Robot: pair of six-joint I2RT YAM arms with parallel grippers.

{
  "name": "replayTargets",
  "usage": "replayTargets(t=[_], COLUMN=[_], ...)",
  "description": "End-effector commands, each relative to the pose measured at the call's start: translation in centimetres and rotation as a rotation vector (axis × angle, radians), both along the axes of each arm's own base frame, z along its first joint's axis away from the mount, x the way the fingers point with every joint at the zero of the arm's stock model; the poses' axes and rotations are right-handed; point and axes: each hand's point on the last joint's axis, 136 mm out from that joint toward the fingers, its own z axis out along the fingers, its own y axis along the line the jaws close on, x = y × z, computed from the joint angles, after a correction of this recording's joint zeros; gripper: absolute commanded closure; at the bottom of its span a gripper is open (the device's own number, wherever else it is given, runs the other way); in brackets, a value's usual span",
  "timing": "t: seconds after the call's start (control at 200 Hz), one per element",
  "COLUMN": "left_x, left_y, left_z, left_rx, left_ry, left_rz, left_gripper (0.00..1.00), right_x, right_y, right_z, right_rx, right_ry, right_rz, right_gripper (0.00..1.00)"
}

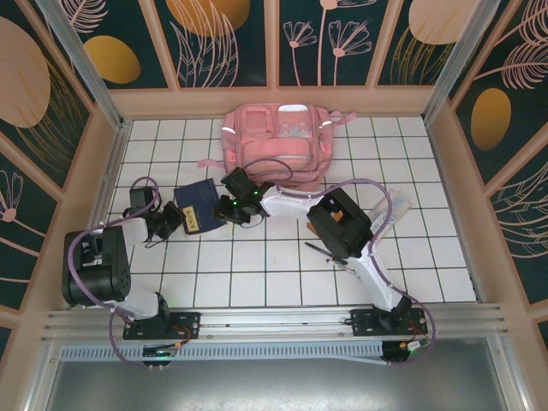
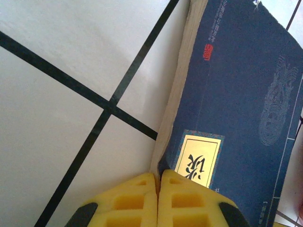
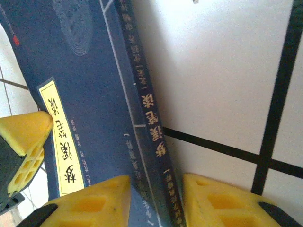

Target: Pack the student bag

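The student bag (image 1: 278, 137) – pink, front pockets up – lies at the far middle of the tabletop (image 1: 282, 274). Just nearer than the bag, toward its left, rests a blue book (image 1: 195, 208). The right end effector (image 3: 156, 182) straddles its spine, fingers apart. The left end effector (image 2: 157, 177), fingers pressed together, touches the page edge.

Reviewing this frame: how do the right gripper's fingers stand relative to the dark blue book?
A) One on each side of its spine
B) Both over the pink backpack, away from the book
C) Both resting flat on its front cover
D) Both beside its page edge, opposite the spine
A: in the right wrist view the right gripper has one yellow finger on either side of the dark blue book, whose lettered spine runs down between them.
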Motion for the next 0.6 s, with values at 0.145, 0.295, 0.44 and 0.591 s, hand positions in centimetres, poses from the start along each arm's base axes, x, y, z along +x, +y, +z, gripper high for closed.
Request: replayTargets(t=[0.145, 0.295, 0.44, 0.591], left_x=[-9.1, -6.9, -3.4, -0.3], left_y=[-2.3, -1.2, 0.9, 1.2], left_z=[-4.7, -1.0, 5.7, 14.2], left_rx=[-0.045, 0.034, 0.176, 0.225], left_ry=[0.362, 0.261, 0.082, -0.183], left_rz=[-0.06, -0.078, -0.064, -0.06], left_gripper=[1.0, 0.86, 0.64, 0.55], right_x=[-2.4, -1.5, -1.3, -1.8], right_y=[2.0, -0.2, -3.2, -6.3], right_z=[4.2, 7.0, 10.5, 14.0], right_rx=[0.199, 0.185, 0.118, 0.036], right_ry=[-0.056, -0.155, -0.319, -0.493], right_rz=[0.171, 0.165, 0.212, 0.282], right_gripper=[0.87, 1.0, 1.0, 1.0])
